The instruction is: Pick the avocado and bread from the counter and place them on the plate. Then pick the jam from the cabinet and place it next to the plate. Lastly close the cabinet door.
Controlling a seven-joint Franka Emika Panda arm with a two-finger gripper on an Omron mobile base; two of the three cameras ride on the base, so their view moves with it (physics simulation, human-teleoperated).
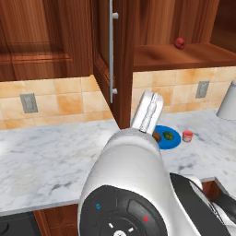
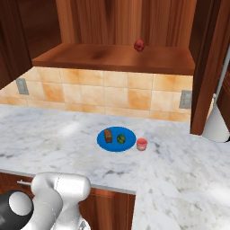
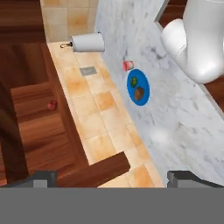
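Observation:
The blue plate (image 2: 116, 147) lies on the marble counter (image 2: 54, 139) with the brown bread (image 2: 108, 135) and the green avocado (image 2: 121, 139) on it. Just right of the plate stands the pink-red jam (image 2: 142, 144) jar, on the counter. In the left base view the cabinet door (image 1: 103, 50) stands open with its silver handle (image 1: 111, 53) facing me, beside the cabinet shelf (image 1: 184, 55). From high up, the hand view shows the plate (image 3: 144, 83), avocado (image 3: 134, 81), bread (image 3: 139, 93) and jam (image 3: 127, 65). My gripper (image 3: 116, 177) is open and holds nothing; a reddish wooden edge (image 3: 96, 169) lies close ahead of it.
A dark red round fruit (image 2: 139, 44) sits on the cabinet shelf. A white paper towel roll (image 1: 228, 103) stands at the counter's right end by the tiled wall. Another wooden panel with a silver bar (image 2: 211, 67) borders the cabinet on the right.

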